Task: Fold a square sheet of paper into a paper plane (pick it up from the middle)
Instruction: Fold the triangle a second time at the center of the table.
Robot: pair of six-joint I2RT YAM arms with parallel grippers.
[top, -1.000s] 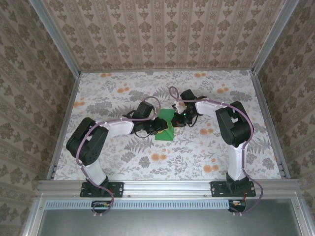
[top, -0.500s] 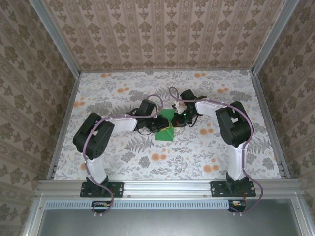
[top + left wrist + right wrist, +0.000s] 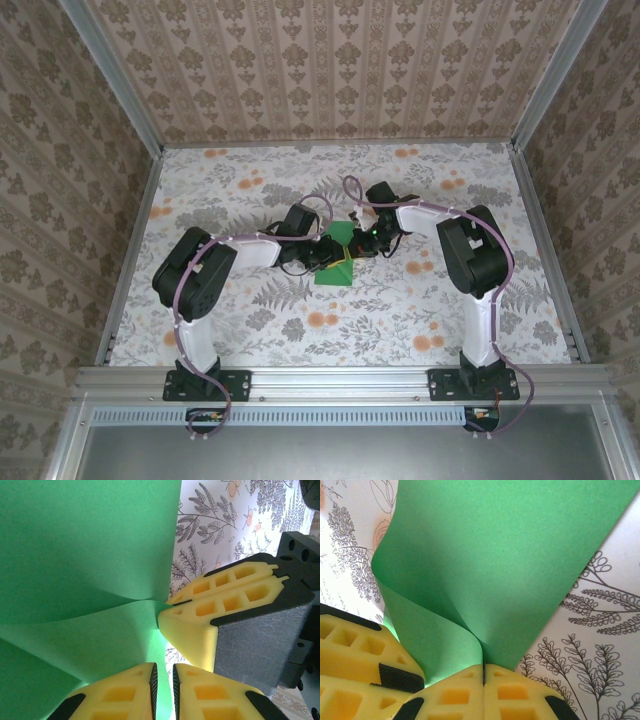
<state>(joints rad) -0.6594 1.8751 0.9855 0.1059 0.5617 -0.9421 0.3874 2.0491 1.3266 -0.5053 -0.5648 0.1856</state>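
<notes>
Near the middle of the floral-patterned desk (image 3: 450, 300) lies the thin bright green sheet of paper (image 3: 333, 273). Its far part is flat on the desk and its near part is lifted. From above, we see the left gripper (image 3: 327, 256) reaching in from the left and the right gripper (image 3: 363, 243) from the right. The two meet close together over the sheet.

In the left wrist view, the left gripper's yellow ribbed fingers (image 3: 120, 695) are drawn together to a thin slit. Green shows inside that slit, but they are not clamped on the paper. The sheet (image 3: 90, 545) billows up and to the left of them. A curved crease in it runs to a point right at the tip of the right gripper's yellow fingers (image 3: 225, 605), which are just beside the left gripper's own.

In the right wrist view, the right gripper (image 3: 483, 667) has its fingers pressed together with no gap. A pinched fold of the paper (image 3: 510, 555) runs down into their seam, so the fingers are clamped on the sheet. The rest of the sheet rises and curls away above them, with the desk showing on both sides. One yellow finger of the left gripper sits at the lower left, against the paper's lower edge.
</notes>
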